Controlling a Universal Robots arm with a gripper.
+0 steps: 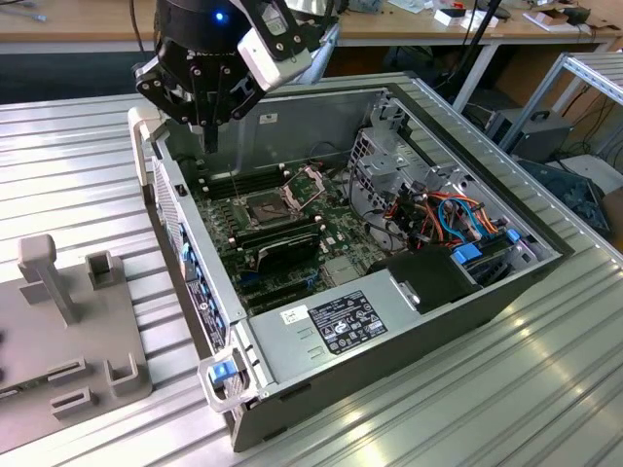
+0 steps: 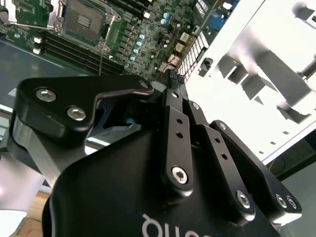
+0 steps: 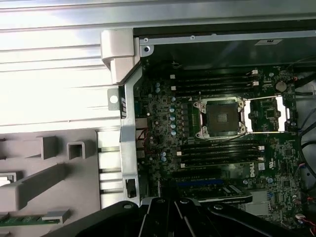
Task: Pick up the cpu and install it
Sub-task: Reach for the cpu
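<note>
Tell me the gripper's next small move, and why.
Probably slide the gripper toward the exterior view's left, away from the socket, without descending yet. It hangs by the case wall, off to the socket's side; the socket lies bare, its frame swung open. The gripper is not carrying the cpu.

The tool [image 2: 171, 85] is matte black with silver hex screws [image 2: 179, 174].

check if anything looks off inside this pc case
Only the processor socket on the motherboard: its metal frame is swung open and the socket looks bare. Nothing appears spilled, broken or crooked.
</note>
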